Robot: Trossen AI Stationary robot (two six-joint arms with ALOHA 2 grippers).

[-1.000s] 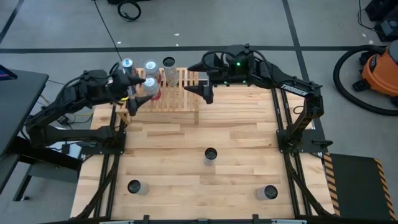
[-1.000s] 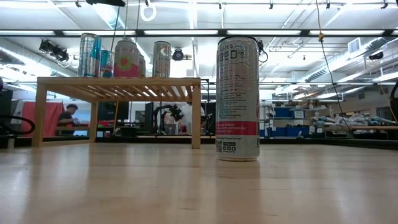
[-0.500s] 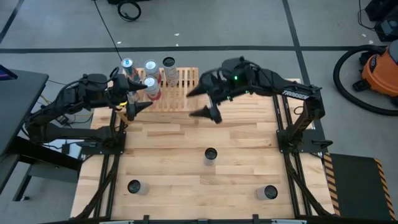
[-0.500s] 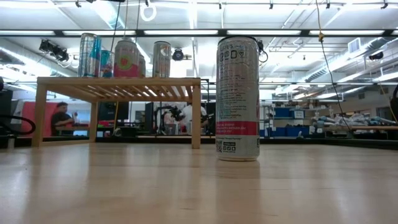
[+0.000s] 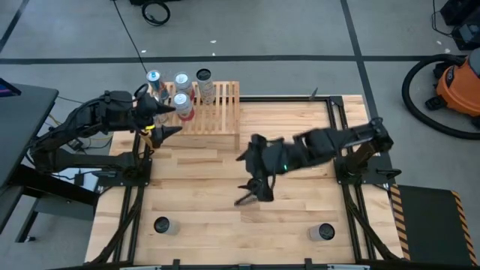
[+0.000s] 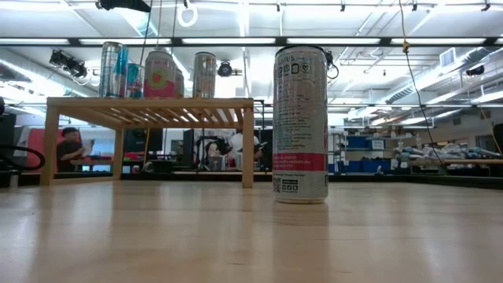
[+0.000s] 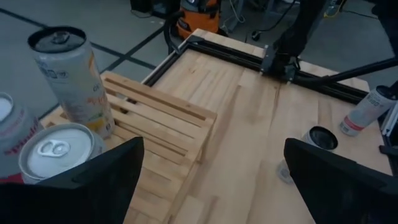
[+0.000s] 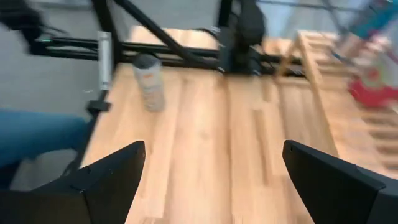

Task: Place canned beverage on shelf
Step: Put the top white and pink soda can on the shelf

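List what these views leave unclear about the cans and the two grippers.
- High view: the right gripper, open, covers the middle can. The low view shows that can with no gripper in frame, so the gap above it is unknown.
- Right wrist view: blur smears the shelf and its cans; labels unreadable.
- Left wrist view: one shelf can is cut off by the picture's edge, beside the open left gripper.

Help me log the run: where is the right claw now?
In the high view the right claw hangs open over the middle of the table, right where the centre can stood, well clear of the shelf.
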